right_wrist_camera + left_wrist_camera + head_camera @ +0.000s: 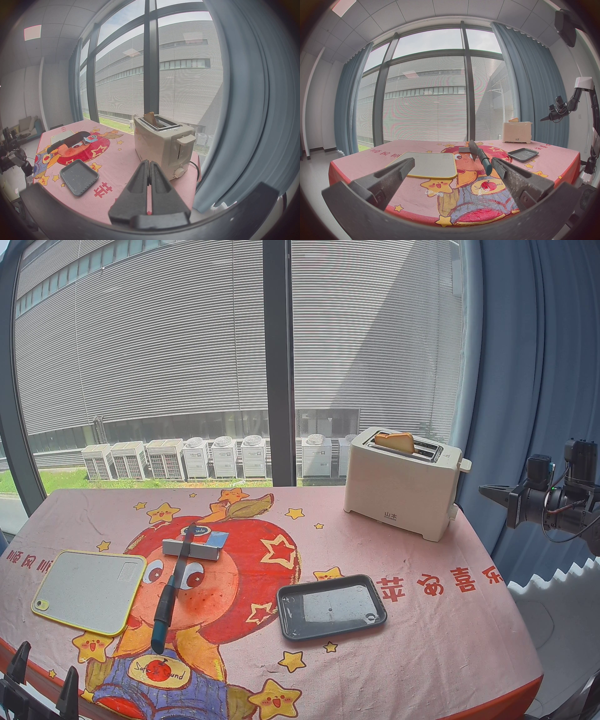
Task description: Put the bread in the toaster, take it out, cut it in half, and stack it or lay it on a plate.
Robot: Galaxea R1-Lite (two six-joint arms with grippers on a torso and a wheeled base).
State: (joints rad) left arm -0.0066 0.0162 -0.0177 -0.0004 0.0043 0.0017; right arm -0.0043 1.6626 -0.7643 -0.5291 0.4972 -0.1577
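While the bread [395,441] stands upright in one slot of the toaster [400,490], its browned top poking above the rim, both arms hang clear of the surface [450,627]. The toaster sits at the far right of the pink cartoon cloth, close to the window, with its lever on the end that faces the right arm.

The right gripper [149,165] hovers beyond the surface's right edge, beside the blue curtain, about level with the toaster and well apart from it. Its fingers are pressed together with nothing between them. The left gripper [452,163] hangs off the near left corner, its fingers spread wide and holding nothing.

A dark rectangular plate [331,606] lies flat in front of the toaster, nearer the robot and apart from it. Left of the plate lies the knife [169,596], handle towards the robot, its blade propped across a small grey rest [203,550]. Just left of the knife, not touching it, the grey cutting board [89,591] with a yellow-green rim lies flat near the left edge.
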